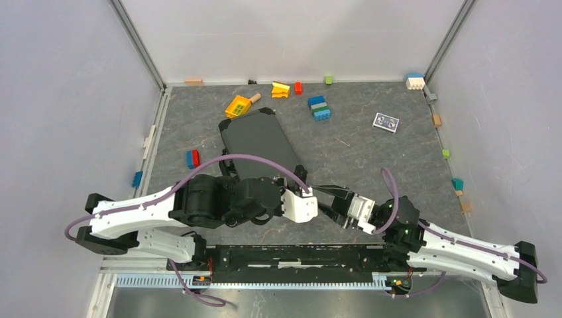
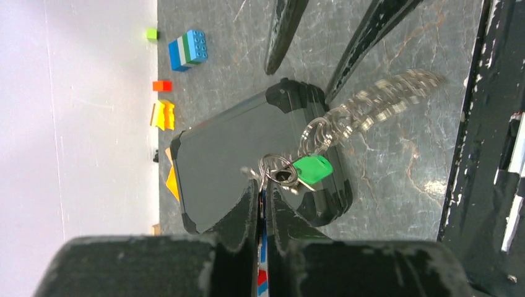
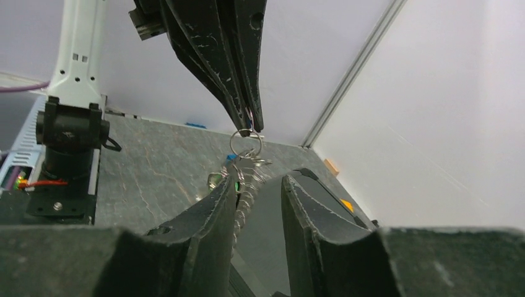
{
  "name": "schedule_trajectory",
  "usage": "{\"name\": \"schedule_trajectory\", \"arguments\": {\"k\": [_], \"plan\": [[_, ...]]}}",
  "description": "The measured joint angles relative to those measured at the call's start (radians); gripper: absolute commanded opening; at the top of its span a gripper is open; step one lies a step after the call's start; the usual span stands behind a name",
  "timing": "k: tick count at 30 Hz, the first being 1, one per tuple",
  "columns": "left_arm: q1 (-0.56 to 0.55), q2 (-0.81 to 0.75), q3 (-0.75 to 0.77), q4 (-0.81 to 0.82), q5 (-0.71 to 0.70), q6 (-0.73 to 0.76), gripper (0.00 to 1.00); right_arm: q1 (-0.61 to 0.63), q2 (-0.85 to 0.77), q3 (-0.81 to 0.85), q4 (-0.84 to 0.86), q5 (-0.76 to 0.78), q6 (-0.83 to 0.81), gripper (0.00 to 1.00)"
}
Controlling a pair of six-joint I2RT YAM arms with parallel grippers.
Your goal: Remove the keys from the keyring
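My left gripper (image 2: 263, 185) is shut on the keyring. A small metal ring (image 2: 277, 168) with a green tag (image 2: 313, 168) hangs from its tips. From there the keyring's greyish metal chain stretches, blurred, toward the right gripper's fingers (image 2: 283, 31). In the right wrist view the chain lies along the left finger of my right gripper (image 3: 260, 182). Its jaws stand apart, with a gap to the other finger. Both grippers meet above the table's near middle, left gripper (image 1: 281, 185) and right gripper (image 1: 339, 203).
A black case (image 1: 258, 142) lies flat just beyond the grippers. Toy bricks (image 1: 319, 108), a yellow toy (image 1: 237, 106), a red-blue brick (image 1: 193, 158) and a small card (image 1: 386, 122) lie farther back. A black rail (image 1: 298, 255) runs along the near edge.
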Motion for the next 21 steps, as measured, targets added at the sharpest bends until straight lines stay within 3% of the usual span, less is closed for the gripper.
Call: {"name": "schedule_trajectory", "arguments": {"k": [11, 17, 21], "plan": [[0.0, -0.018, -0.019, 0.089, 0.057, 0.032, 0.02, 0.0, 0.079, -0.002, 0.117, 0.001, 0.09, 0.41], [0.0, -0.019, -0.024, 0.094, 0.079, 0.039, 0.02, 0.0, 0.09, -0.002, 0.15, -0.005, 0.11, 0.27], [0.0, -0.024, -0.024, 0.096, 0.088, 0.044, 0.02, 0.0, 0.109, -0.002, 0.165, -0.026, 0.123, 0.25]]}}
